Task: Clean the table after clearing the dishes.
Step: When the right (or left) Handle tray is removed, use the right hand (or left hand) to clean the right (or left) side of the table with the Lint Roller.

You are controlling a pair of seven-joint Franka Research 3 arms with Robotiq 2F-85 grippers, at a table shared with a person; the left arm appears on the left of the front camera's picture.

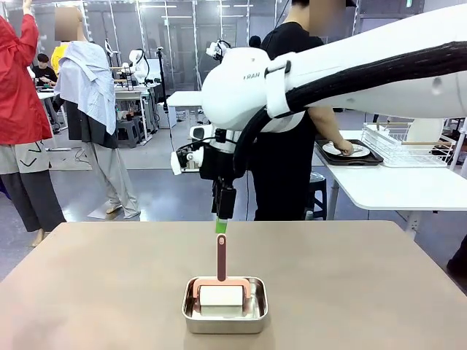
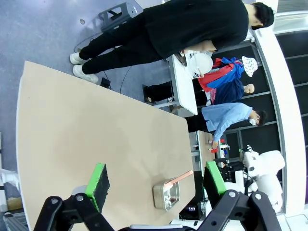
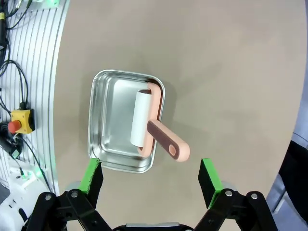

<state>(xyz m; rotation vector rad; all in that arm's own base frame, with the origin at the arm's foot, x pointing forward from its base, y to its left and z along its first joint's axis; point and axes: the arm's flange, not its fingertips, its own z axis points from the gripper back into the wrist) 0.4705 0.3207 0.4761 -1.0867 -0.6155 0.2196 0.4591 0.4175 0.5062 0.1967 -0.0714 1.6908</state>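
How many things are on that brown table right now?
2: a square steel pan near the table's robot-side edge, and a pink-handled lint roller lying in it, handle sticking out.

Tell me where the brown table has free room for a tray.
The table is bare left and right of the steel pan, out to both side edges, and along the far edge. Crowded: the near middle, where the pan holds a lint roller under the open right gripper.
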